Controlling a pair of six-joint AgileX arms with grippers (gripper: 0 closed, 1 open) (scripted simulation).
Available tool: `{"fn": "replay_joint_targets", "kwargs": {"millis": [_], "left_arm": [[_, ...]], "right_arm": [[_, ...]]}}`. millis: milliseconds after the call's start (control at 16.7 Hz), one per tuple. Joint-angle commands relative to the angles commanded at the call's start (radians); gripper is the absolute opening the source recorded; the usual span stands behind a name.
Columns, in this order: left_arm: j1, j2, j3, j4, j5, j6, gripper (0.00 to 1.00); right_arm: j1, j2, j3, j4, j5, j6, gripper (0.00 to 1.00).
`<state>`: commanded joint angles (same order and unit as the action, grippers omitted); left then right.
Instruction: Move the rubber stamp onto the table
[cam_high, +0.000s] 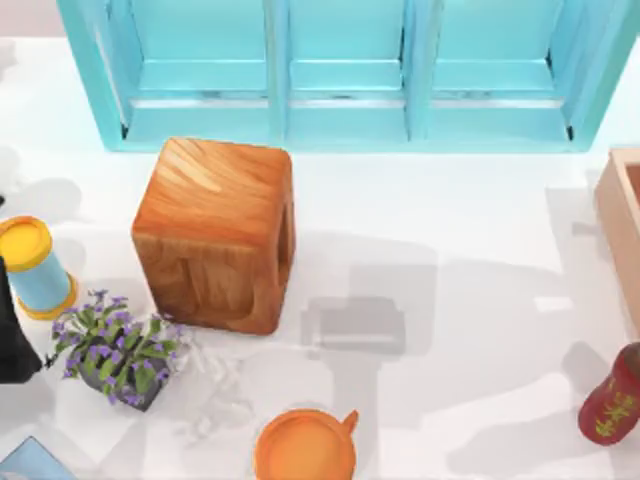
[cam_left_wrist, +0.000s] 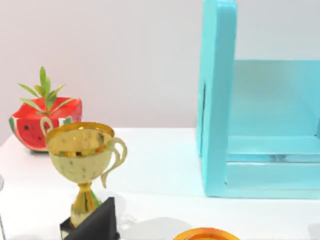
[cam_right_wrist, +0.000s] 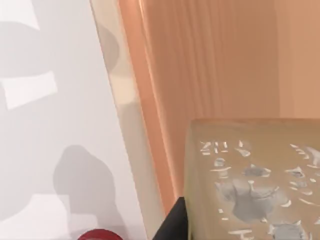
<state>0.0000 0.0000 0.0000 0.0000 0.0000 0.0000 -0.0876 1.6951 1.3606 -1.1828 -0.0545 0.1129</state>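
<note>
The rubber stamp (cam_right_wrist: 252, 182), a pale tan block with a grey mottled mark on its facing side, sits very close in the right wrist view. A black finger (cam_right_wrist: 172, 225) of my right gripper presses against its side, so the gripper is shut on it. The stamp hangs over the inside of the light wooden box (cam_right_wrist: 210, 60), next to the box's rim. The white table (cam_right_wrist: 50, 125) lies beside that rim and spreads wide in the top view (cam_high: 450, 220). My left arm (cam_high: 12, 335) is parked at the table's left edge.
A big orange-brown wooden cube (cam_high: 215, 230) stands left of centre. Behind it is the turquoise shelf (cam_high: 350, 70). Also here: the wooden box's edge (cam_high: 622, 220), dark red bottle (cam_high: 612, 400), orange cup (cam_high: 305, 448), purple plant (cam_high: 118, 350), yellow-blue can (cam_high: 32, 265), gold trophy (cam_left_wrist: 82, 155), watermelon pot (cam_left_wrist: 45, 122).
</note>
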Motion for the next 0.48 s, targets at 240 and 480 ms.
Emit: {"fn": "replay_joint_targets", "kwargs": {"millis": [240, 480], "left_arm": [[0.0, 0.0, 0.0, 0.0, 0.0, 0.0, 1.0], [0.0, 0.0, 0.0, 0.0, 0.0, 0.0, 1.0]], "right_arm": [[0.196, -0.088, 0.05, -0.181, 0.028, 0.058, 0.0], [0.273, -0.135, 0.07, -0.255, 0.057, 0.079, 0.0]]}}
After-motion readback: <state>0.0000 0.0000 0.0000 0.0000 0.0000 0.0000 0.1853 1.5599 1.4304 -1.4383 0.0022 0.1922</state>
